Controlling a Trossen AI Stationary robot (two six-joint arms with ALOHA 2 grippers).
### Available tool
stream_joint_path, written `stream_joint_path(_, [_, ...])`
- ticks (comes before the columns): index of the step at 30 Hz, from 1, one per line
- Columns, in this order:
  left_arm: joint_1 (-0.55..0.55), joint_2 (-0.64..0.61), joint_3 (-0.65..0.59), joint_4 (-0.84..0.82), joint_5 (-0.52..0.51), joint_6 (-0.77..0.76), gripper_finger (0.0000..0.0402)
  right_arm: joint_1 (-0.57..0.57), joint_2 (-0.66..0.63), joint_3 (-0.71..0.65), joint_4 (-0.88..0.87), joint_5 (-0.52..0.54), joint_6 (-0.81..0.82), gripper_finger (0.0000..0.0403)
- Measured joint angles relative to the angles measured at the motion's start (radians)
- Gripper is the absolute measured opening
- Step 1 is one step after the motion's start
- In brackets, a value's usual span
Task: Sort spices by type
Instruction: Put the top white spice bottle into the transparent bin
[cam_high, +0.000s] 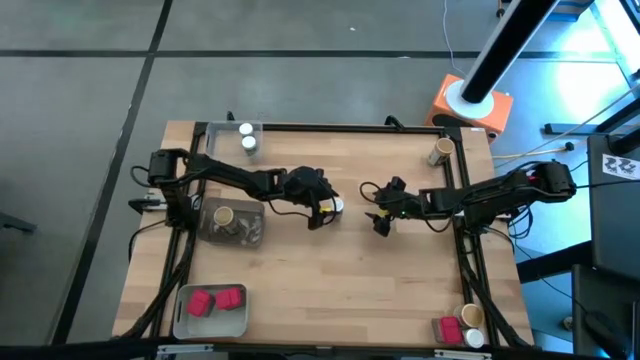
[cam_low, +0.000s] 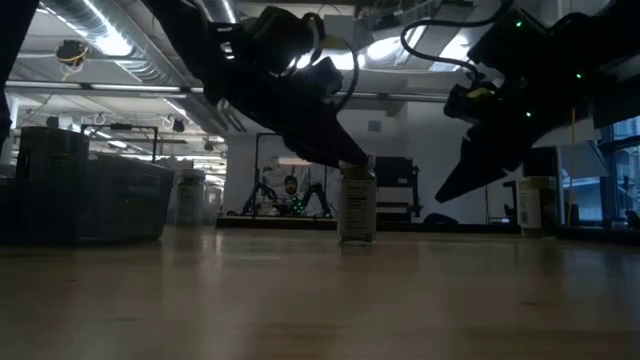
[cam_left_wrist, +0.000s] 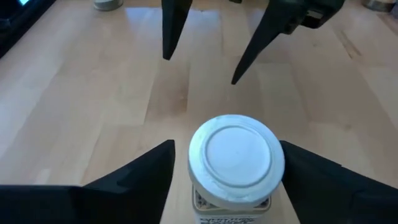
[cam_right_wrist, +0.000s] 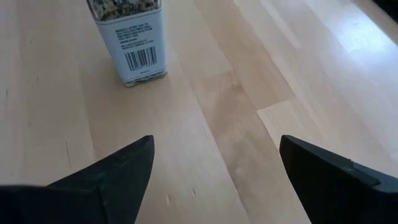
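Mid-counter (cam_high: 300, 270) stands the white-lidded spice jar (cam_left_wrist: 235, 163) between our left claw's (cam_left_wrist: 227, 171) spread, released fingers; we should centre, clench below the lid, keeping the unclenched right claw (cam_high: 381, 213) nearby clear.

The left arm is stretched from the left edge toward the middle of the worktop, and its end effector (cam_high: 330, 207) is held low with the fingers (cam_left_wrist: 134, 177) spread apart. The right arm is reached inward from the right edge; its end effector (cam_high: 380, 222) is raised, fingers parted.
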Motion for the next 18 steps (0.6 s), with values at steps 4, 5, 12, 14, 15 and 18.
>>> stream_joint_path(4, [0.0,0.01,0.0,0.005,0.001,0.023,0.0223,0.0,0.0,0.0,0.011,0.016,-0.004,0.0344])
stream_joint_path(5, [0.0,0.015,0.0,0.015,0.002,0.024,0.0213,0.0,0.0,0.0,0.013,0.02,-0.007,0.0344])
stream_joint_path(12, [0.0,0.014,0.0,0.032,-0.001,0.027,0.019,0.0,0.0,0.0,0.017,0.024,-0.008,0.0344])
stream_joint_path(14, [0.0,-0.005,-0.002,0.009,-0.014,0.03,0.019,0.0,0.0,0.0,0.019,0.024,-0.008,0.0344])
stream_joint_path(15, [0.0,-0.018,-0.002,-0.004,-0.03,0.033,0.019,0.0,0.0,0.0,0.018,0.024,-0.008,0.0344])
stream_joint_path(18, [0.0,-0.077,-0.002,-0.047,-0.093,0.041,0.019,0.0,0.0,0.0,0.018,0.024,-0.008,0.0344])
